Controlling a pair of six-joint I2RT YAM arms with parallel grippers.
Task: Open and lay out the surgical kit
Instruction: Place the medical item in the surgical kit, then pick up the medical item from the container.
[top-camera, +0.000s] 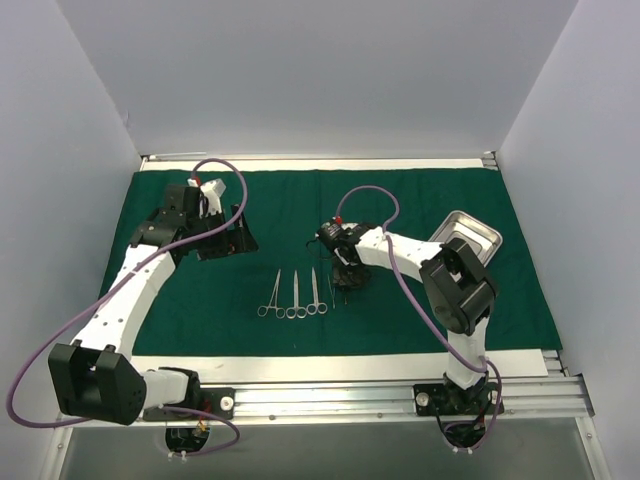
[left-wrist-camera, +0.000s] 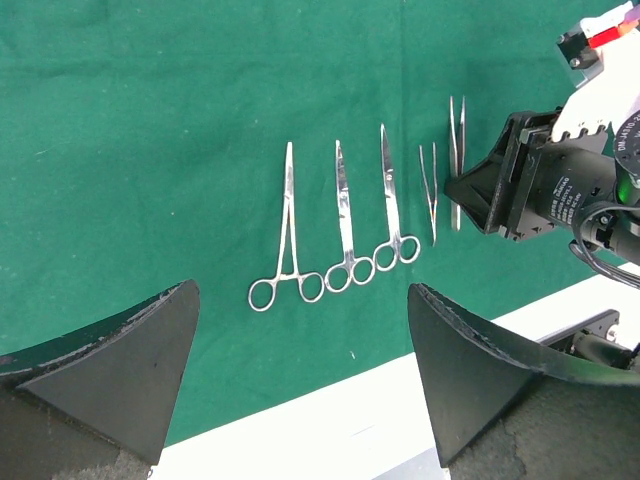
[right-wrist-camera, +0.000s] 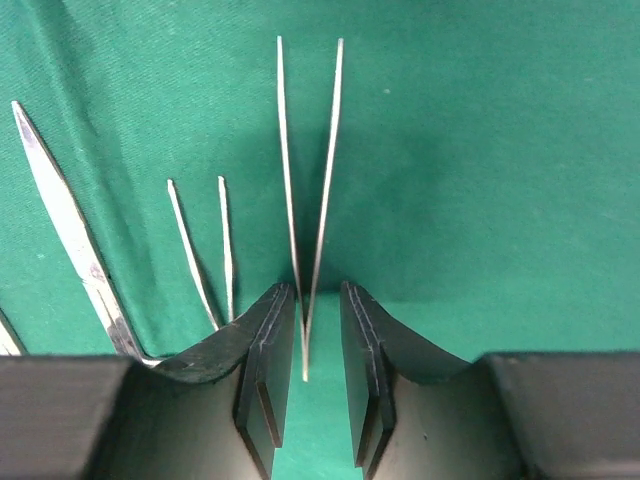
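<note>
right tool: slightly apart, straddling long tweezers | left tool: wide apart

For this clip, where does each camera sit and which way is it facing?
Top external: fixed above and behind the bases, looking down on the green drape and steel tray; both arms show.
Left wrist: on the left arm, facing three ring-handled instruments; its open fingers frame the bottom.
Right wrist: close over the drape; its fingers flank the long tweezers.
Shared: all catch the instruments; left wrist also sees the right gripper.
</note>
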